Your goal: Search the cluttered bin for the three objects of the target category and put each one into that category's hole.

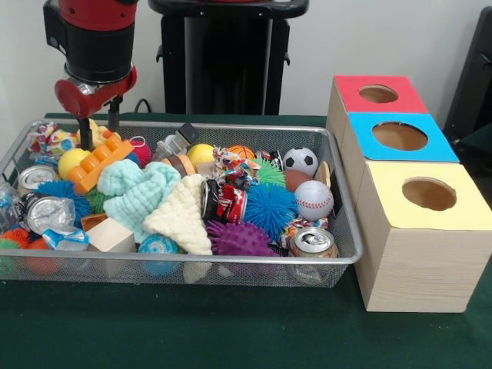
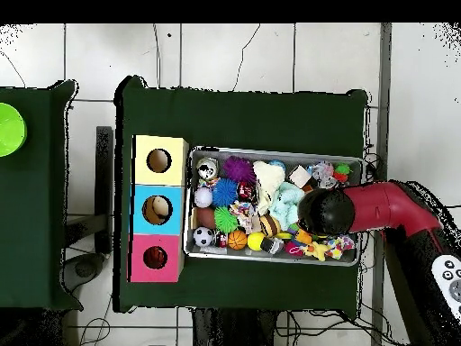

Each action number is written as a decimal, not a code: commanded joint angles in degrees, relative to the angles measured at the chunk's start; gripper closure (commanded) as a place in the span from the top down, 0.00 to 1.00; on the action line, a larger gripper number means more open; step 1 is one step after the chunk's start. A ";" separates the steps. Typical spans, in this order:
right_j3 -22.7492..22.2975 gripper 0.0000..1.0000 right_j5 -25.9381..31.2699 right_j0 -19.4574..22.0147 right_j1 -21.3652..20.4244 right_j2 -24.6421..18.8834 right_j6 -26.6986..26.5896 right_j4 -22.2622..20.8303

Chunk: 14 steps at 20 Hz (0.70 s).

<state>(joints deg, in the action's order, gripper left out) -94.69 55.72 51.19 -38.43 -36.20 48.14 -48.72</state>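
Observation:
The wire mesh bin point(image 1: 231, 265) is full of mixed toys. Among them are a soccer ball point(image 1: 300, 161), a baseball point(image 1: 314, 200), a small basketball point(image 1: 241, 152), drink cans point(image 1: 312, 242), spiky balls point(image 1: 269, 207) and knitted cloths point(image 1: 138, 188). My gripper point(image 1: 100, 127) hangs open over the bin's far left corner. Its fingertips point(image 1: 86, 138) reach down beside an orange toy brick point(image 1: 100, 163) and a yellow ball point(image 1: 71, 160). Three wooden boxes stand to the right of the bin, with holes in a red top point(image 1: 378, 94), a blue top point(image 1: 399, 136) and a yellow top point(image 1: 428, 194). From overhead, the arm's head point(image 2: 324, 210) hides the gripper.
The bin point(image 2: 275, 150) lies on a green cloth point(image 1: 231, 330). The boxes point(image 2: 158, 209) touch the bin's end opposite my gripper. A crushed can point(image 1: 48, 213) and a wooden block point(image 1: 111, 234) lie near the front left. A lime green disc point(image 2: 9, 129) sits on a separate table.

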 commanded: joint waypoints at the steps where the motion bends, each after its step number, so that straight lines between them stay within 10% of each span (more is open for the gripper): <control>1: -2.51 1.00 -0.70 0.32 0.81 -0.74 -12.88 -3.59; 14: -4.77 1.00 0.09 0.55 2.70 2.02 -9.15 -4.09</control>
<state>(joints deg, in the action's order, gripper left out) -95.34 55.72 51.19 -38.39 -36.00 48.14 -49.34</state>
